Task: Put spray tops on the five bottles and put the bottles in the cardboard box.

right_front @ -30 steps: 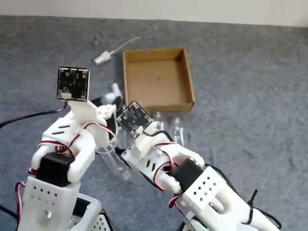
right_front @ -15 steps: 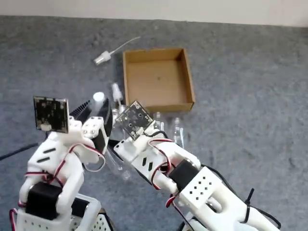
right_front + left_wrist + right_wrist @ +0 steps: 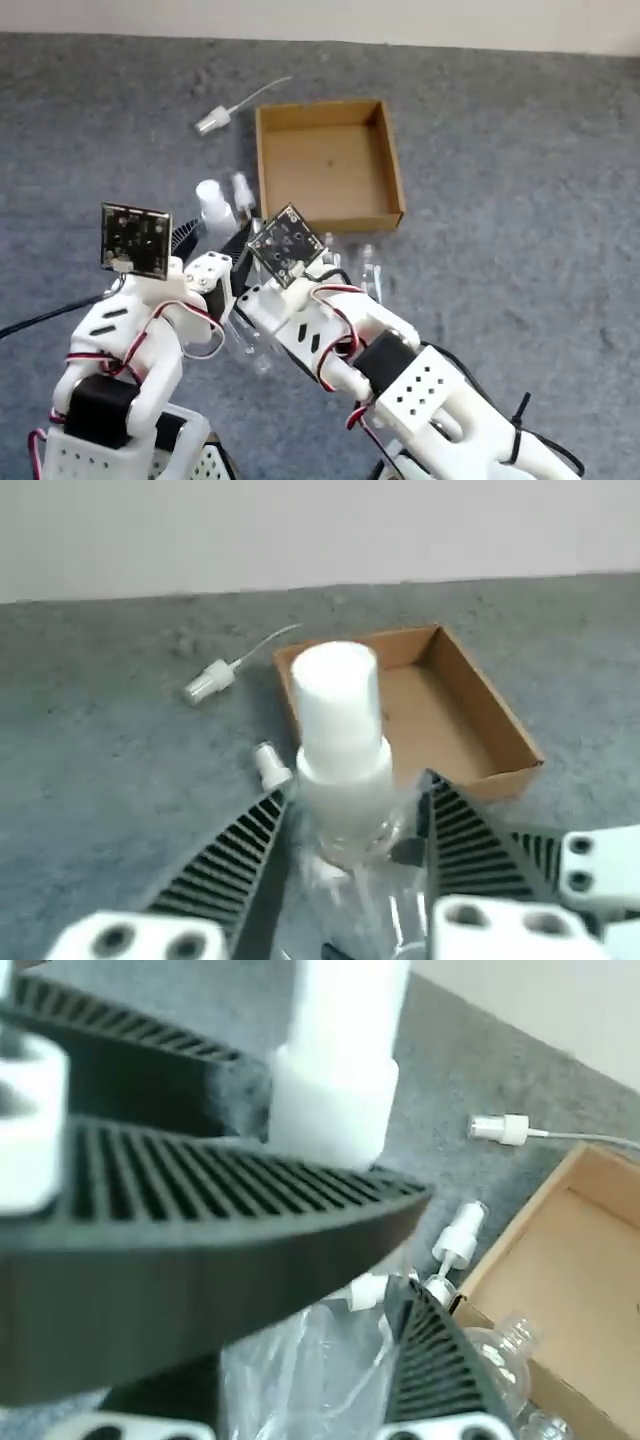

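High view: both arms meet over the near middle of the grey tabletop (image 3: 520, 200).

Left hand (image 3: 352, 795): opening around the bottle (image 3: 350, 875) at its clear shoulder. Its ribbed black fingers (image 3: 240, 865) flank the neck, one on each side, just under the white collar.

Spray top (image 3: 338, 695): white, seated upright on that bottle's neck. Whether it is threaded fully home, cannot tell.

Right hand (image 3: 305, 1360): grasping the same bottle by the neck.

Bottle position: between the two hands, on the near side of the cardboard box (image 3: 395, 165) and outside it.

Next out: uncapped bottles (image 3: 368, 262), clear, at least two, close before the box's front wall. One open threaded neck is visible in the right wrist view.

A loose spray top (image 3: 240, 188) lies on the tabletop near the box's near corner, on the left arm's side.

Farthest: second loose spray top (image 3: 212, 122), with its thin dip tube trailing toward the box. It lies off the far corner on that same side, apart from the box wall.
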`<state>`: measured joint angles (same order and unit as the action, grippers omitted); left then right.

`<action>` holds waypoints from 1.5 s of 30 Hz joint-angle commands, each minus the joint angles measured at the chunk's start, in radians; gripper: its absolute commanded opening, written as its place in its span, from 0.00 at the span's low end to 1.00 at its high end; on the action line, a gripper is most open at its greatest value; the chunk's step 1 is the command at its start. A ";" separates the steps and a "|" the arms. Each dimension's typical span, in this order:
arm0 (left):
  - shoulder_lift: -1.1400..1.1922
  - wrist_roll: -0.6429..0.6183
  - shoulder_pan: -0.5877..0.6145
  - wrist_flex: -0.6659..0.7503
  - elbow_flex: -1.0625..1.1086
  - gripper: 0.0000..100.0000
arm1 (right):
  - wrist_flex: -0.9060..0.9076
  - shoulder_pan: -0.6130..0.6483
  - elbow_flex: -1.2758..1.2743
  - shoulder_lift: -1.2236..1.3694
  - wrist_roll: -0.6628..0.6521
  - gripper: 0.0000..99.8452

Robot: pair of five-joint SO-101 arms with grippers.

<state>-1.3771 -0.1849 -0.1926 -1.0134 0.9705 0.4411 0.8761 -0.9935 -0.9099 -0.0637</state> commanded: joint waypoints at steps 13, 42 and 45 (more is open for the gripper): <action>-0.001 0.014 0.094 -0.103 -0.174 0.26 | -0.042 -0.271 0.033 -0.022 0.008 0.00; 0.004 0.040 0.094 0.101 0.102 0.37 | 0.297 -0.136 0.673 0.400 0.172 0.00; 0.008 0.040 0.117 0.149 0.110 0.37 | 0.367 -0.117 0.671 0.400 0.170 0.00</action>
<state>-1.3694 -0.1389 -0.1143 -0.9337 1.1132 0.7587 0.7350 -0.3644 -0.5063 0.0974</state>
